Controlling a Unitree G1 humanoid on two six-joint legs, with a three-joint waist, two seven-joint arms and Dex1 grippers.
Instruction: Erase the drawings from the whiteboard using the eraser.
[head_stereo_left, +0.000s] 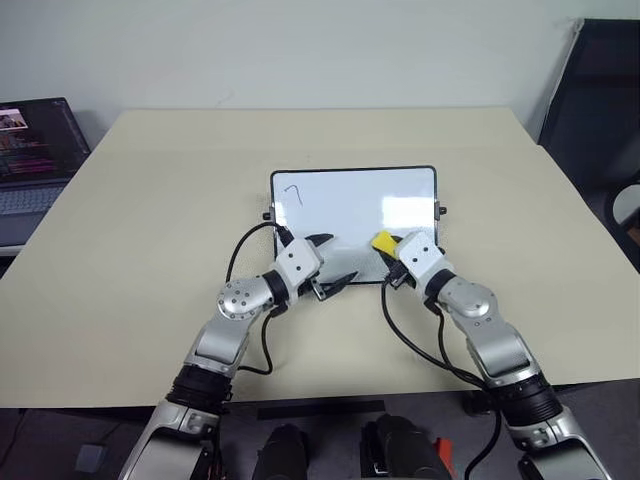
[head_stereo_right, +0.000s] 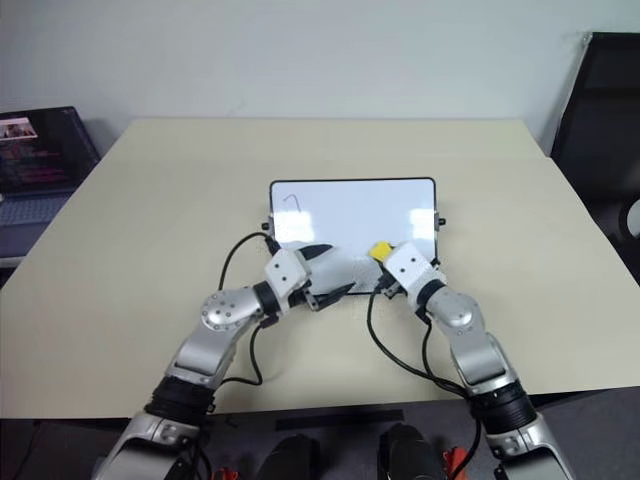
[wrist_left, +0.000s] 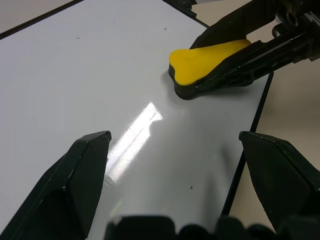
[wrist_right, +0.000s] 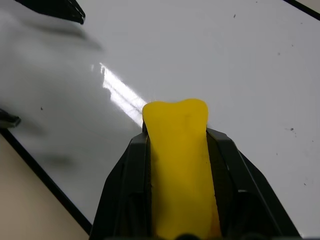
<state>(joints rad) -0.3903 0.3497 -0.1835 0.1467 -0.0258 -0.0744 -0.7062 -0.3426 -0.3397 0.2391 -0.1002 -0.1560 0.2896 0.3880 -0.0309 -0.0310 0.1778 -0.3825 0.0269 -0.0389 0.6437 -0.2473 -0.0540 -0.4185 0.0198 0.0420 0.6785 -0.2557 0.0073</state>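
The whiteboard (head_stereo_left: 350, 200) lies flat in the middle of the table, its long side across my view. One thin hook-like drawing (head_stereo_left: 292, 192) sits in the board's far left corner. The eraser (head_stereo_left: 383, 242), yellow on a black base, rests with its front end on the board's near right part, and my right gripper (wrist_right: 177, 135) is shut on its sides. My left gripper (head_stereo_left: 338, 259) hovers open over the board's near edge, just left of the eraser, with nothing between its fingers (wrist_left: 75, 180).
The beige table (head_stereo_left: 150, 250) stretches wide on both sides of the board. An open laptop (head_stereo_left: 30, 150) stands past the table's left edge. A black chair (head_stereo_left: 600, 100) is at the right. Black cables hang from both wrists.
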